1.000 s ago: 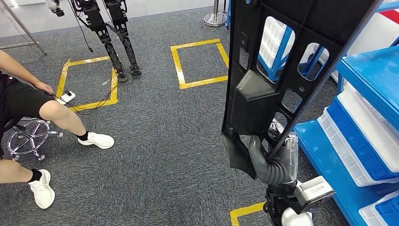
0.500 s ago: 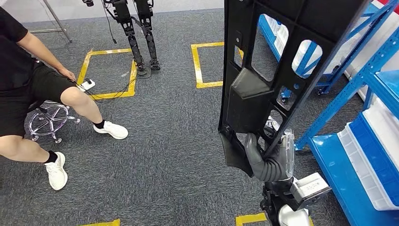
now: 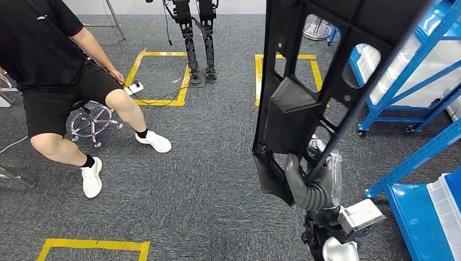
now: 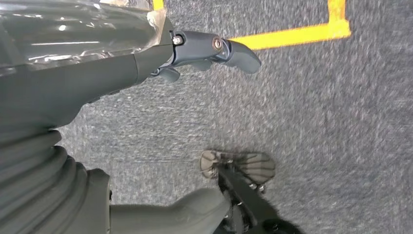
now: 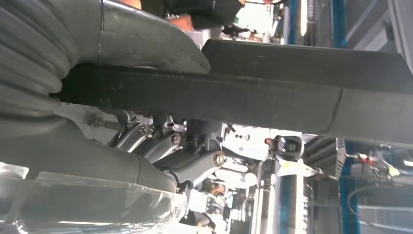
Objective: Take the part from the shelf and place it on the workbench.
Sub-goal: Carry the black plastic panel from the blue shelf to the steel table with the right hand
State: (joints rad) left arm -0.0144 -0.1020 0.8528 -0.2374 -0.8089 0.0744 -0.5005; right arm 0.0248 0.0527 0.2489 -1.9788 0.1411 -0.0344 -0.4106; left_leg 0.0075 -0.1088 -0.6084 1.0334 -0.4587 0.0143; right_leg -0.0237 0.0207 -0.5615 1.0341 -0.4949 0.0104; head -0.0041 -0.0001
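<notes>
A person [image 3: 54,81] sits on a stool at the left, above the grey carpet [image 3: 190,174]. The left hand [image 4: 160,63] hangs over the carpet, fingers apart and holding nothing. At the right, the right hand [image 3: 315,185] grips the lower end of the black part [image 3: 304,98], which stands upright above it, near the blue shelf [image 3: 413,92].

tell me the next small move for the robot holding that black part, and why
Probably keep turning away from the shelf with the grip unchanged: the right hand grips the part upright, carpet and a seated person lie ahead, and no workbench is in sight.
</notes>
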